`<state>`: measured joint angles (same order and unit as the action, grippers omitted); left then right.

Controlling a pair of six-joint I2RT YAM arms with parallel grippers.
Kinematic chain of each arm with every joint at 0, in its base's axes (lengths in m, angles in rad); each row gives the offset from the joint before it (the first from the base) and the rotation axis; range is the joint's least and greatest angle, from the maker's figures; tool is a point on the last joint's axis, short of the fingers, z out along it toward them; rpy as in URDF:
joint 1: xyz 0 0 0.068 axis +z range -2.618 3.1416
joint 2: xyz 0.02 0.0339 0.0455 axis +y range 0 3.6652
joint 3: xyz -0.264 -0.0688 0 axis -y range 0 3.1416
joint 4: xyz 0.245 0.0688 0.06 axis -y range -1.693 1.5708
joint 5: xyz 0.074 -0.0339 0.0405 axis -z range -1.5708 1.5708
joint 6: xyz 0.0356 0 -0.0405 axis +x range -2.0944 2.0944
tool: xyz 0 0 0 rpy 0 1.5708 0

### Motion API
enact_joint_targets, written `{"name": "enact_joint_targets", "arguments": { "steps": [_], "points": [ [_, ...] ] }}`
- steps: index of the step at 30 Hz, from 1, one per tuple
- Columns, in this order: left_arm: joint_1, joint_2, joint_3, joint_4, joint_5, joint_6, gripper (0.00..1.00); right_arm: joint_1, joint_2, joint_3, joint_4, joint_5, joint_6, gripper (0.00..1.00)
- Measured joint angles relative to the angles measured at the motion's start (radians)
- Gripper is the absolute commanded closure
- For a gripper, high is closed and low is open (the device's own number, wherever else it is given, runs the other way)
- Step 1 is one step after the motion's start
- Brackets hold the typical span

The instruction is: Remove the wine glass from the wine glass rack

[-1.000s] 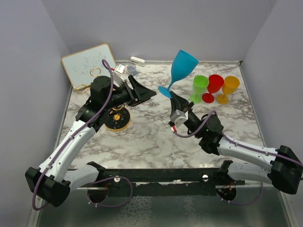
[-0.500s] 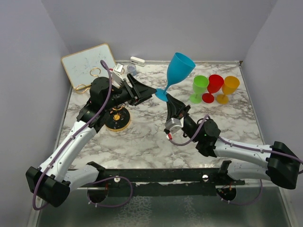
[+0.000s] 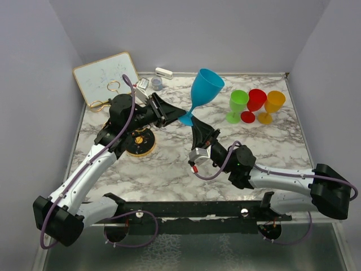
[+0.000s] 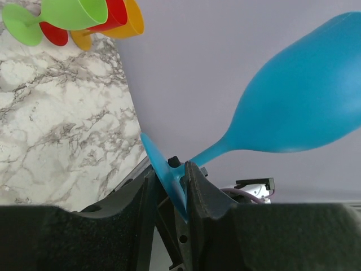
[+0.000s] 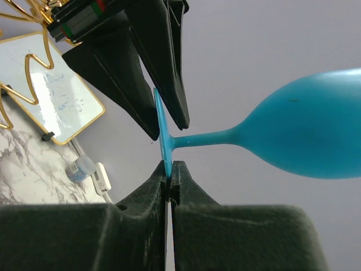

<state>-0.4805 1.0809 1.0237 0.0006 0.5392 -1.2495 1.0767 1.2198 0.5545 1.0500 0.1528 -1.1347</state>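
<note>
1. Marble, grey and white, makes the top of the table (image 3: 169,169), and that is the biggest thing we see.
2. Next comes the white board (image 3: 104,76), leaning in the far left corner.
3. Then the wine glass rack (image 3: 144,152). We see its round dark base with the gold rim on the left side of the table, partly hidden under the left arm (image 3: 90,164).
4. Up in the air over the middle of the table is the blue wine glass (image 3: 206,87). It is tipped, with its bowl toward the far right. It is off the rack and apart from it.
5. A green glass (image 3: 238,103), a red glass (image 3: 256,99) and an orange glass (image 3: 274,101) stand close together at the far right, well apart from the blue one.
6. The right gripper (image 5: 169,165) has its fingers closed tight on the thin edge of the blue glass's foot. We think it carries the whole glass.
7. The left gripper (image 4: 169,172) has its fingers only a little apart, one on each side of that same foot. They do not squeeze it yet.
8. We think the lifting-off step is done and this is a hand-over. Next, the left fingers need a firm hold on the foot before the right ones let go, or the glass may tip and fall.
</note>
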Motion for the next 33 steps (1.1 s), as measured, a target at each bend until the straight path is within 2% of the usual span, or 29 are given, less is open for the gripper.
{"name": "enact_joint_targets", "arguments": {
  "steps": [3,5,7,9,13,20,24,26,28,31,33],
  "points": [
    [0.001,0.005,-0.006,0.003,0.004,-0.010,1.00,0.005,0.013,0.000,0.013,0.011,-0.016,0.99],
    [0.000,0.005,-0.008,0.007,0.004,-0.022,1.00,0.008,0.017,0.000,0.014,0.018,-0.032,0.97],
    [0.000,0.004,-0.007,0.006,0.003,-0.032,1.00,0.010,0.020,0.000,0.013,0.026,-0.044,0.82],
    [0.000,0.003,-0.005,-0.003,-0.001,-0.026,1.00,0.013,0.020,0.000,0.012,0.033,-0.039,0.73],
    [-0.007,-0.031,0.022,-0.076,-0.045,0.055,1.00,0.020,0.000,-0.002,-0.021,0.051,0.037,0.64],
    [-0.011,-0.189,0.100,-0.231,-0.277,0.216,1.00,0.023,-0.220,-0.032,-0.172,0.079,0.240,0.50],
    [-0.011,-0.315,0.107,-0.289,-0.438,0.292,1.00,0.023,-0.277,-0.031,-0.252,0.143,0.361,0.45],
    [-0.011,-0.371,0.095,-0.308,-0.509,0.315,1.00,0.016,-0.264,-0.013,-0.298,0.218,0.432,0.45],
    [-0.011,-0.420,0.081,-0.325,-0.560,0.333,1.00,-0.019,-0.231,0.043,-0.385,0.278,0.525,0.53],
    [-0.011,-0.459,0.072,-0.340,-0.609,0.351,1.00,-0.212,-0.150,0.245,-0.653,0.251,0.792,0.74],
    [-0.011,-0.455,0.072,-0.351,-0.618,0.363,1.00,-0.418,-0.061,0.457,-0.867,0.152,0.988,0.90]
  ]
}}
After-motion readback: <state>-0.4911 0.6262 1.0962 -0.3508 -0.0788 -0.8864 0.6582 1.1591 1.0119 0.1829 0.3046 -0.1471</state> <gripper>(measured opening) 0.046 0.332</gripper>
